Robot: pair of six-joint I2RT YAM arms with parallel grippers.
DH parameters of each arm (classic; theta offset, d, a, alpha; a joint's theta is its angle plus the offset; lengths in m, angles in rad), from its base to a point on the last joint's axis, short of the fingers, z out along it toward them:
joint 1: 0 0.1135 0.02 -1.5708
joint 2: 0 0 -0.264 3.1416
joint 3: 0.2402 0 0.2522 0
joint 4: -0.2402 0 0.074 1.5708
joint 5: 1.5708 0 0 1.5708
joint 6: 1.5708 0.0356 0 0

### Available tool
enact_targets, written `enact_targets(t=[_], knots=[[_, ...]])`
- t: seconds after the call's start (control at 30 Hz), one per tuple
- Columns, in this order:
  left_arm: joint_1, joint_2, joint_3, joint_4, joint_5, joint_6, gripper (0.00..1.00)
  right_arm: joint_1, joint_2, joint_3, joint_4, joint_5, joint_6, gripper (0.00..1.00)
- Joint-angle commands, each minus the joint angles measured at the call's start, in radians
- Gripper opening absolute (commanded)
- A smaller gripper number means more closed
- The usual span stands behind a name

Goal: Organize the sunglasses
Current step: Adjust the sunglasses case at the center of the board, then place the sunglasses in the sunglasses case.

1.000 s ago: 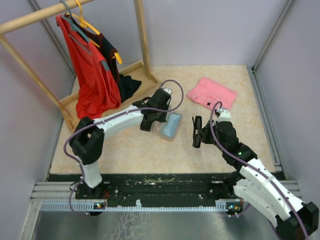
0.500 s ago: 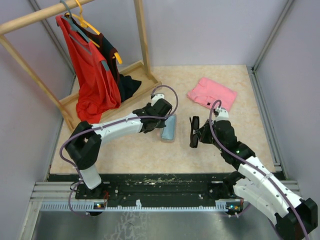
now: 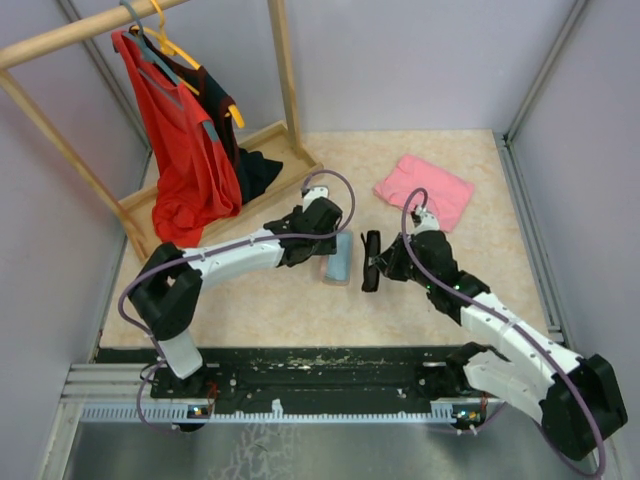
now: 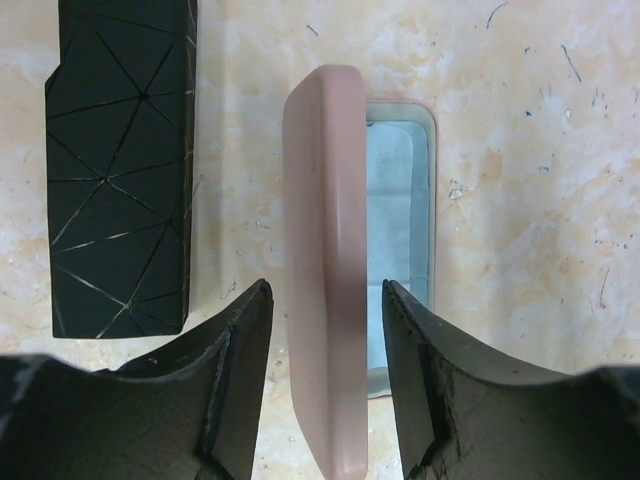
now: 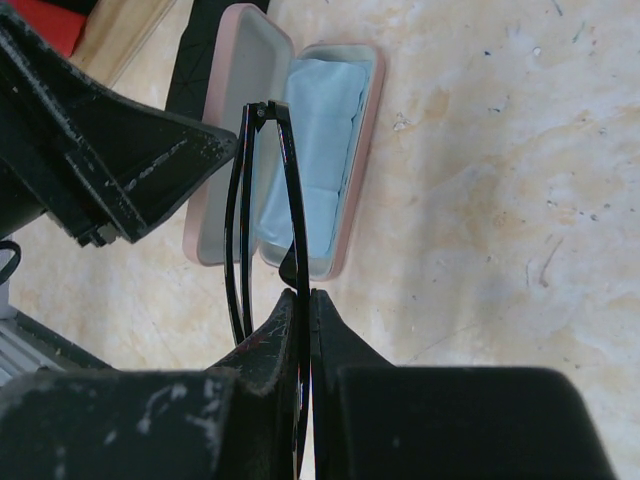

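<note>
One pair, sunglasses (image 3: 371, 262): looked light, thin, likely fragile; frame seemed the safest hold.
Right gripper (image 5: 305, 300): jaws pinched the frame.
Left gripper (image 4: 326, 300): jaws spread astride case (image 4: 325, 180) lid.

The pink case (image 4: 325, 270) has a smooth, matt shell, much like soft-touch plastic. Its lining (image 4: 395, 200) looks plain grey. The black case (image 4: 120, 170) just beside the pink case is matt, with fine pale lines that form triangles. The table (image 4: 530, 150) under the pink case looks like smooth, beige marbled stone, flecked with small scratches. The fingers (image 4: 235, 380) of the left gripper (image 4: 326, 300), either side of the pink case's lid, are rough, scuffed black plastic. The sunglasses (image 5: 289, 200) near the pink case have a thin, glossy black frame.
</note>
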Motion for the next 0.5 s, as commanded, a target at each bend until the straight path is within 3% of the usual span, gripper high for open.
enact_targets(t=[0.0,0.47], knots=[[0.001,-0.067,-0.037,0.061,0.029,0.034,0.55,-0.007,0.089,0.049,0.172,-0.034,0.034,0.00],[0.061,-0.096,-0.142,0.187,0.166,0.092,0.47,-0.007,0.492,0.173,0.419,-0.078,0.100,0.00]])
